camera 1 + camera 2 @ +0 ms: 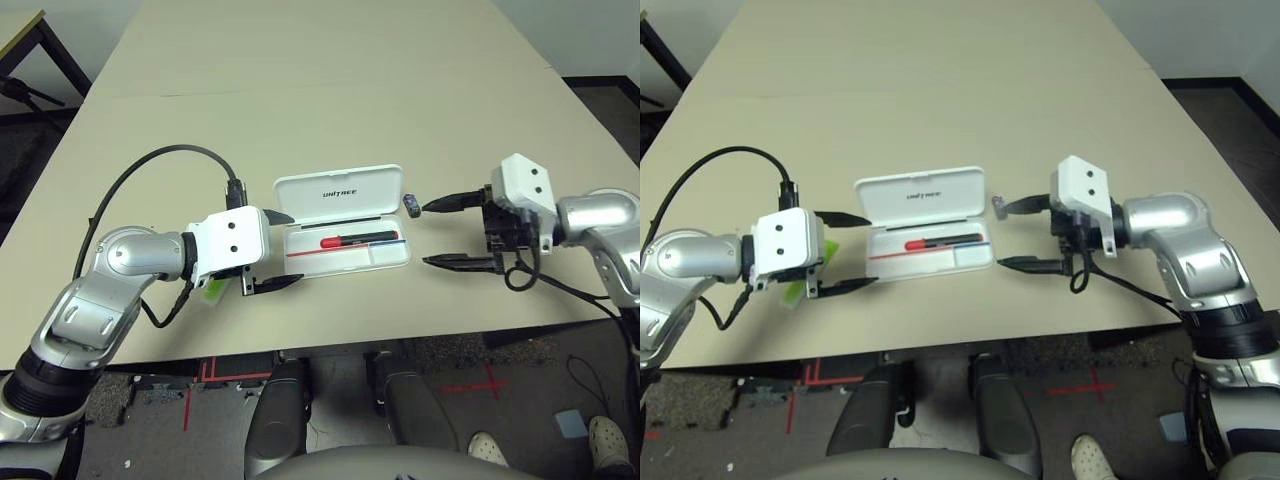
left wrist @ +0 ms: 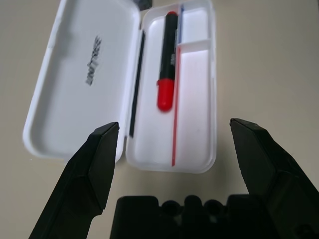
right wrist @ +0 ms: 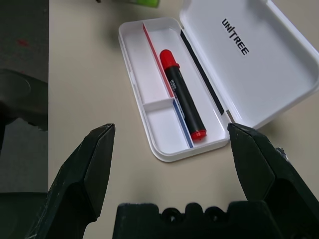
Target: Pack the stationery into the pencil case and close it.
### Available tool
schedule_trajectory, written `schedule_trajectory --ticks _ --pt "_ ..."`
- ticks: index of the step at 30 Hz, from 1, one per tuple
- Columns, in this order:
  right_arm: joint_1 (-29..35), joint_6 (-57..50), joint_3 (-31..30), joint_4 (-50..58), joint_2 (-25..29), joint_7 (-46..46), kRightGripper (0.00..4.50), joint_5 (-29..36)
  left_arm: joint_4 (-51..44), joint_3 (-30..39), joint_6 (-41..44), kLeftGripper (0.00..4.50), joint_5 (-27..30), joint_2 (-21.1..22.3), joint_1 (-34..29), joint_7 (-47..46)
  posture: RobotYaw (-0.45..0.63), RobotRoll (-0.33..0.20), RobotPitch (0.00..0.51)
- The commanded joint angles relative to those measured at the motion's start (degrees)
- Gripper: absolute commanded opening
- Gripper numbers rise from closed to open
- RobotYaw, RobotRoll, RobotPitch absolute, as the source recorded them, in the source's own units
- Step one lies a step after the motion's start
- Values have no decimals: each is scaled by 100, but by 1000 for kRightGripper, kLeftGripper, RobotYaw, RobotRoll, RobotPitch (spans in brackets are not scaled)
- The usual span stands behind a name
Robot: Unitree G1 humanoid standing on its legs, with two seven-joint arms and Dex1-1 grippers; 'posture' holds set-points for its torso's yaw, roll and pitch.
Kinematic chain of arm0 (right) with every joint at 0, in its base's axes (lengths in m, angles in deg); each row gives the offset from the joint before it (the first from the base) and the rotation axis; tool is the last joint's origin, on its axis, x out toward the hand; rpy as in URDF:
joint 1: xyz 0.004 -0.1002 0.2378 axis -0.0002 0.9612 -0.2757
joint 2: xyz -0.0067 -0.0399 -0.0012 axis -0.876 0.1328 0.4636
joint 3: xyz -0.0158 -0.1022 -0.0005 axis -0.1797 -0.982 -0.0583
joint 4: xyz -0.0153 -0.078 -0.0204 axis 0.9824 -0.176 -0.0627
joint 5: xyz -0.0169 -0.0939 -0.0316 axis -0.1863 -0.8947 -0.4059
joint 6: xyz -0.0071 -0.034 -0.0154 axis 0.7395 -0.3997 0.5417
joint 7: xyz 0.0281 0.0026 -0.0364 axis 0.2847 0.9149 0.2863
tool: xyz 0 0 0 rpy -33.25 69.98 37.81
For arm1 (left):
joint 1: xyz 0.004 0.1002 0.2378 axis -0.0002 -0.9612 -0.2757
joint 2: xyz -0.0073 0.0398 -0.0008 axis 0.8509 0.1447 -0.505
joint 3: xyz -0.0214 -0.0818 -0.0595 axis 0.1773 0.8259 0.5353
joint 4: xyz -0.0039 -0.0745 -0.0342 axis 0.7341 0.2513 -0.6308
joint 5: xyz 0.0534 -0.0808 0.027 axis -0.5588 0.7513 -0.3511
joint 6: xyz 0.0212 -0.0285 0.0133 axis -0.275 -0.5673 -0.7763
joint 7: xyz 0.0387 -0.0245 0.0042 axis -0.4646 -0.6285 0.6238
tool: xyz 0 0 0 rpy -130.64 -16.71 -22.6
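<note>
You are looking down at a pale desk [image 1: 330,110] that is stretching from the upper edge of the frame to below its middle. Near the centre, the white pencil case [image 1: 347,261] is lying open, its lid [image 1: 365,187] leaning back toward the top of the frame and showing the dark UNITREE lettering. At centre left, your left tool [image 1: 283,252] is standing released, its two fingers spread apart and pointing at the case's left end, holding nothing. At centre right, your right tool [image 1: 436,232] is also standing released, its fingers wide and pointing left toward the case, gripping nothing. Inside the tray, the black marker [image 1: 360,240] is lying lengthwise in the compartment nearer the hinge, its red cap pointing left, beside the red-and-blue stripe [image 2: 176,114]. Left of the case, the green highlighter [image 1: 796,291] is lying on the desk, partly hidden beneath the left tool. Just right of the case, the small dark block [image 1: 411,205] is resting on the desk, close to the tip of the right tool's upper finger.
</note>
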Motion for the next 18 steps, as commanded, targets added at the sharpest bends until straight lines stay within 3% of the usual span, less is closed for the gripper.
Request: schedule_trajectory --ticks 1,10,18 --pt "124 -62 96 173 55 -19 4480 124 76 249 498 4500 -149 -23 -227 -522 20 0 165" --pt "2 85 25 -80 32 -1 4480 50 -476 848 3132 4500 144 -459 -702 -1879 37 0 175" --pt "-98 207 -72 -218 -30 -7 4480 -46 -352 1044 4268 4500 324 -1035 -606 -2528 40 0 175"
